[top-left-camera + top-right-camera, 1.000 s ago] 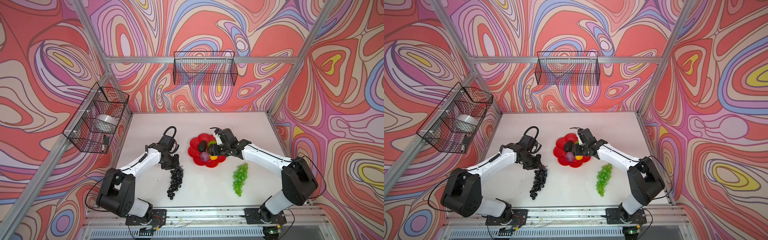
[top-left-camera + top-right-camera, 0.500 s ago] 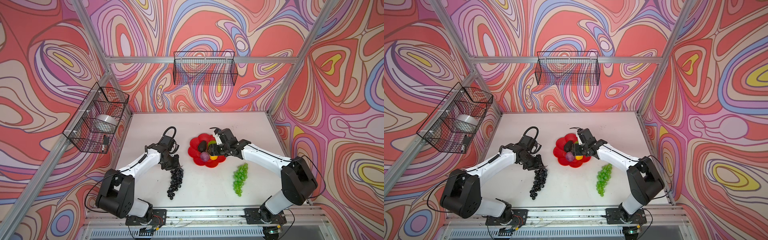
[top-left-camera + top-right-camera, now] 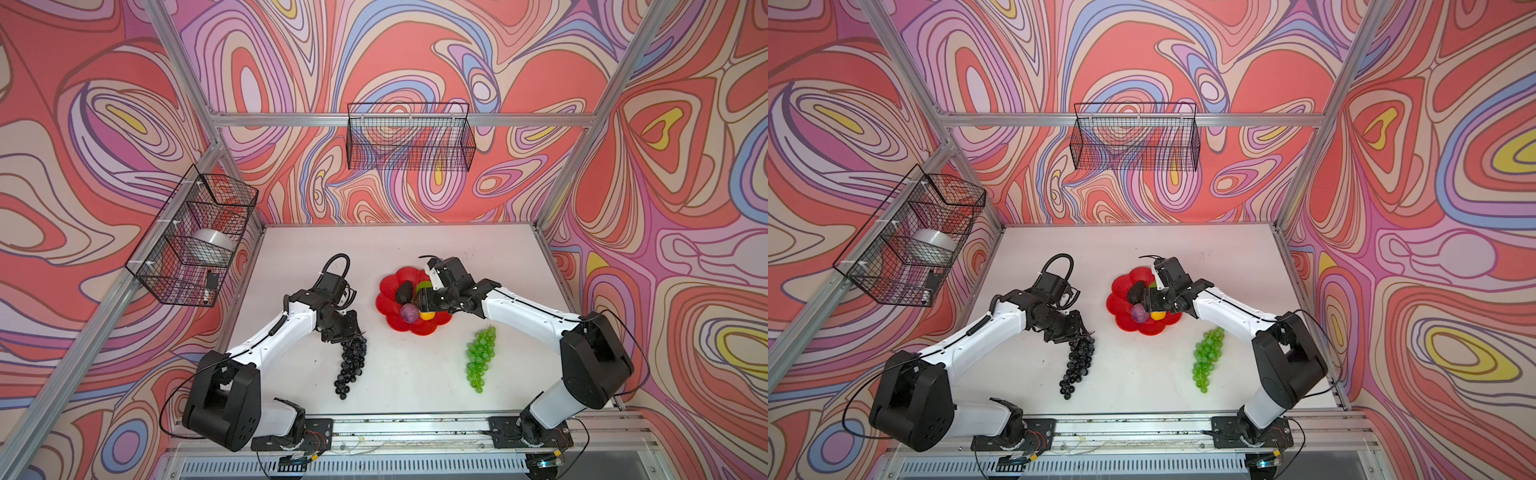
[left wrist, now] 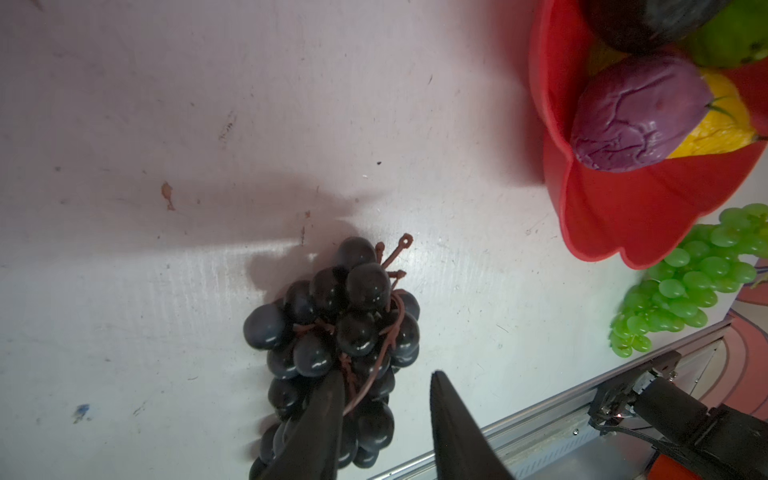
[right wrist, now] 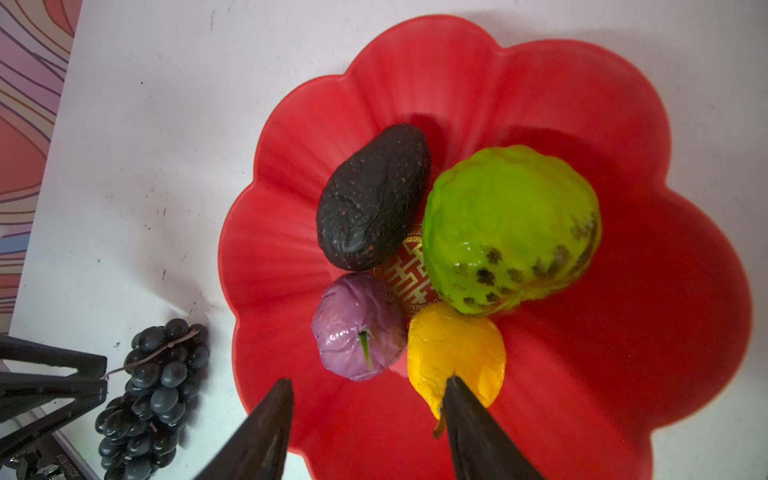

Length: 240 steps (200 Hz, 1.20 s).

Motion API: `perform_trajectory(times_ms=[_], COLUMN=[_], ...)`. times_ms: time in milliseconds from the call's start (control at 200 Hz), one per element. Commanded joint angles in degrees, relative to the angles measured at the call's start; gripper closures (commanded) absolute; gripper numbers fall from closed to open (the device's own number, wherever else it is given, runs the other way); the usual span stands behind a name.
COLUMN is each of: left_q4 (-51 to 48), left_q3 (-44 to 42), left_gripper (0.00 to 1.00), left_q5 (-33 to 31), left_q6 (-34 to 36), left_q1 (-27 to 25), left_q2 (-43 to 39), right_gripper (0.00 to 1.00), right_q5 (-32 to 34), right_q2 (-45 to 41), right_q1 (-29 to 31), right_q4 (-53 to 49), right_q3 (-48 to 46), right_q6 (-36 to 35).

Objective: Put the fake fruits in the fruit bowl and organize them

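Right at our left gripper (image 4: 385,376) we see the dark grape bunch (image 4: 328,328), stretched away from the fruit bowl (image 4: 615,216); jaws apart, empty.

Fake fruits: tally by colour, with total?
Green: 2, green grape bunch, lumpy fruit
Purple: 1, small ball
Black: 2, dark grape bunch, avocado
Yellow: 1, yellow fruit
Total: 6

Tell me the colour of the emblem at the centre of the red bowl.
Gold lines on red; the emblem shows best in the right wrist view.
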Motion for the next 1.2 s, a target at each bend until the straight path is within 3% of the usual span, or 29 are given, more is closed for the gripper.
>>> perform_trajectory(times_ms=[0,581,1197], left_q4=[-2.5,-4.2,-9.9], left_q3=[0.3,1.2,10.0], left_gripper=[0.64,1.00,1.00], left_q5=[0.1,0.2,2.5], left_q6=[1.1,1.8,-1.7], left_q1=[0.3,0.3,0.4], left_q2=[1.5,0.3,-8.2], right_gripper=[0.39,0.39,0.38], right_q5=[0.2,-0.2,2.1], right_q2=[0.3,1.4,-0.1], right_q1=[0.1,0.2,0.1], right_q4=[0.7,1.1,1.2], right_q3=[-0.6,0.0,1.5], right_q6=[0.5,0.6,-1.3])
